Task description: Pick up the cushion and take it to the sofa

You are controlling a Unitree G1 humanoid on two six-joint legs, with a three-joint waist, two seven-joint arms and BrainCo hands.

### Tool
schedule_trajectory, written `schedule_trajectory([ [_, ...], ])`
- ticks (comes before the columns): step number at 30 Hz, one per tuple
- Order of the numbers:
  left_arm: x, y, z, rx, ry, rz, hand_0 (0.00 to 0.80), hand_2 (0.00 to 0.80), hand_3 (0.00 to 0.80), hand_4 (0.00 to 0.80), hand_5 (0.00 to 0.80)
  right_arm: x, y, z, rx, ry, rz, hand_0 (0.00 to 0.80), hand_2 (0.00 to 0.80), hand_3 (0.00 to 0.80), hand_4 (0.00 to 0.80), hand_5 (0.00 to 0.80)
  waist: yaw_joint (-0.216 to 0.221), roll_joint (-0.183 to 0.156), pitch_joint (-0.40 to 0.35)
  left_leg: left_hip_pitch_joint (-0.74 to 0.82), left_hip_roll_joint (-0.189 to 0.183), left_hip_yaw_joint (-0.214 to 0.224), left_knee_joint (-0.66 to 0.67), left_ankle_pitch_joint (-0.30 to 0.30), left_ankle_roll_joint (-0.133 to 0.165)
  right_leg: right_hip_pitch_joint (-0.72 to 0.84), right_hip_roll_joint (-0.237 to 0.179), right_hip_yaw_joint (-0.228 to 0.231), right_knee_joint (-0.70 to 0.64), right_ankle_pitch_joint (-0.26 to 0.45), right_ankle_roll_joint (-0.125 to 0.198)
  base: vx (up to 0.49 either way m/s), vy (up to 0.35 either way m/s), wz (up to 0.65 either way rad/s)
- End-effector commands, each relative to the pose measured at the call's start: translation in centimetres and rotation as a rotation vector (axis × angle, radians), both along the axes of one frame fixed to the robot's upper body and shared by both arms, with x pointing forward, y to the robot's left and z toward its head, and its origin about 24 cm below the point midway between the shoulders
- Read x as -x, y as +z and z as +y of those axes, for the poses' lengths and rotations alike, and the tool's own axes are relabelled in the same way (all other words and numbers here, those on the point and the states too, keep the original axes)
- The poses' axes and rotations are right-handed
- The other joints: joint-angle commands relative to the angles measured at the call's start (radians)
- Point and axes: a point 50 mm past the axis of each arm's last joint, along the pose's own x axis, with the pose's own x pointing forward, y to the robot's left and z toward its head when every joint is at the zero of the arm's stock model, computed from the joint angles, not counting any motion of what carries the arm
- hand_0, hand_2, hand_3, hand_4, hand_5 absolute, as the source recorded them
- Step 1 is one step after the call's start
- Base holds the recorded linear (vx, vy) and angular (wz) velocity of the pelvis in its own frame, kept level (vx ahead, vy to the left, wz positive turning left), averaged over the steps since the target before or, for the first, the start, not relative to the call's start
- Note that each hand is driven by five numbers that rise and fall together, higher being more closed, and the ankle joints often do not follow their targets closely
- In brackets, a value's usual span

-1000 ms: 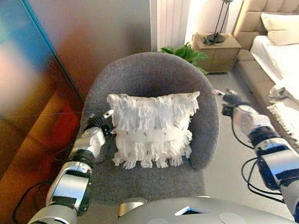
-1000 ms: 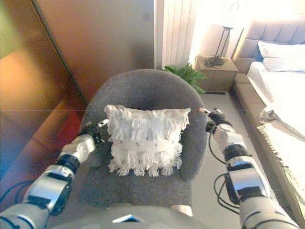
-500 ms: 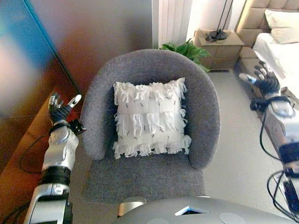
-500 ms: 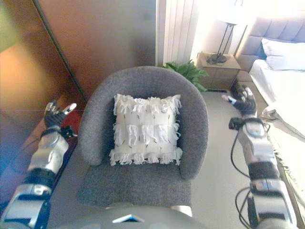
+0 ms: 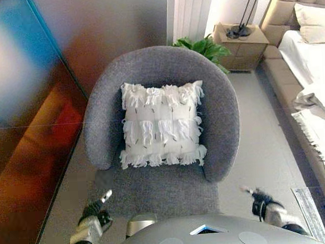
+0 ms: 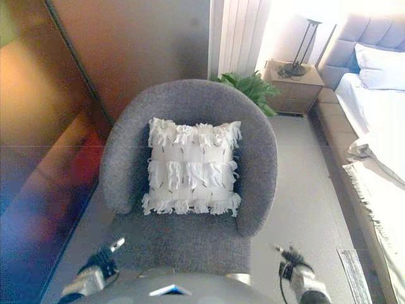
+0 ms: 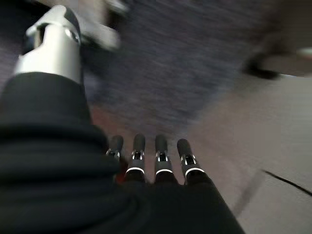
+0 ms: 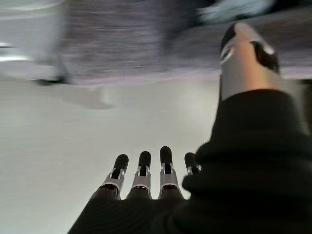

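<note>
Hands withdrawn; cushion released on chair.
The white fringed square cushion [image 5: 161, 125] leans against the round grey upholstered armchair [image 5: 224, 123]; left hand [image 5: 94, 211] and right hand [image 5: 259, 200] have dropped low, fingers straight, empty: pickup must restart.

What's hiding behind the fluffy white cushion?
The chair's grey backrest is right behind the cushion, which leans on it, standing on the seat. The middle of the backrest is covered, so anything tucked there cannot be seen.
</note>
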Motion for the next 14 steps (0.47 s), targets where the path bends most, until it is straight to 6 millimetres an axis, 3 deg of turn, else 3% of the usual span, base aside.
schedule_trajectory([
  [1,-2.7,-0.4,-1.4,0.025,-0.078,0.005,0.000,0.000,0.000,0.000,0.000,-2.1,-0.2,0.7,-0.038,0.048,-0.024,0.000,0.000,0.000,0.000,0.000,0.012,0.008,0.025,0.072,0.004,0.042,0.009,-0.098,0.017,-0.052,0.021,-0.002,0.005,0.069,0.002,-0.141,-0.061,-0.03],
  [4,-0.9,-1.3,-3.0,0.104,-0.122,0.142,0.000,0.000,0.000,0.000,0.000,0.1,-1.0,1.9,-0.102,0.038,0.092,0.000,0.000,0.000,0.000,0.000,0.001,0.010,0.024,0.063,0.009,0.053,0.009,-0.095,0.013,-0.067,0.026,0.015,0.005,0.073,0.002,-0.115,-0.047,-0.04],
  [9,0.4,-1.9,-4.9,0.241,-0.216,0.280,0.000,0.000,0.000,0.000,0.000,1.5,-1.3,3.1,-0.159,0.049,0.189,0.000,0.000,0.000,0.000,0.000,-0.013,0.014,0.027,0.060,0.015,0.071,0.009,-0.098,0.013,-0.078,0.032,0.038,0.005,0.074,-0.001,-0.075,-0.025,-0.11],
  [14,-1.0,-1.8,-5.9,0.250,-0.252,0.268,0.000,0.000,0.000,0.000,0.000,0.9,-1.3,3.3,-0.152,0.056,0.191,0.000,0.000,0.000,0.000,0.000,-0.023,0.016,0.032,0.058,0.019,0.078,0.009,-0.106,0.015,-0.084,0.039,0.053,0.005,0.073,-0.002,-0.056,-0.025,-0.14],
])
